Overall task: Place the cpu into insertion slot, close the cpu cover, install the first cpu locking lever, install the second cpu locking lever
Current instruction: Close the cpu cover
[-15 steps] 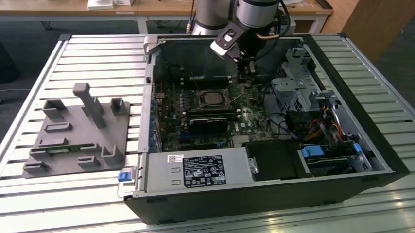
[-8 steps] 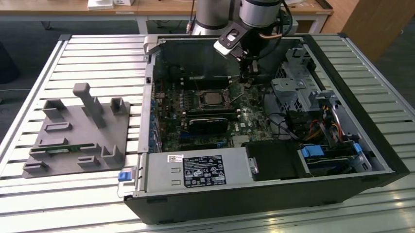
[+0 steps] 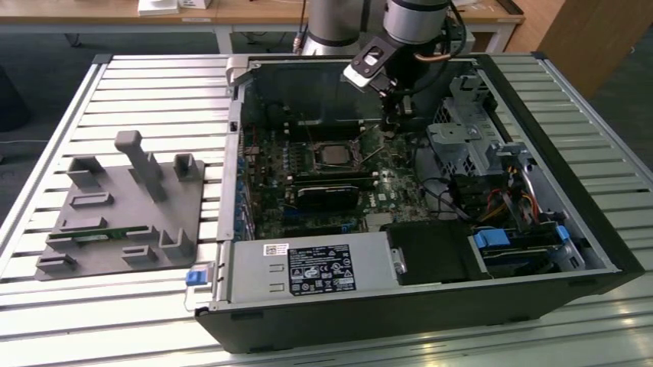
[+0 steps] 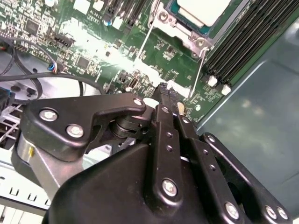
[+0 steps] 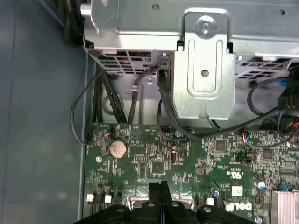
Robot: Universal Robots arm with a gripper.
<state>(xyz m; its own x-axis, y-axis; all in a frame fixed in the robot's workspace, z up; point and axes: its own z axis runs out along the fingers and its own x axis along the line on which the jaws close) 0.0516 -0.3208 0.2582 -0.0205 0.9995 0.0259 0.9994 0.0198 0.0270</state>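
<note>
Open computer case (image 3: 429, 317) on slatted table (image 3: 153, 84), with fixture block (image 3: 112, 222) beside it at the exterior view's left.
Inside: cpu (image 3: 332, 155) in the insertion slot (image 3: 313, 157) at mid-board – gripper (image 3: 396, 122) above the board, toward the exterior view's right – drive cage (image 3: 464, 134) further right, power supply (image 3: 306, 271) in front.

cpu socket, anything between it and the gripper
Nothing visible does. In the second wrist view only bare green board lies between the gripper and the cpu socket; its two thin levers flank that gap.
</note>
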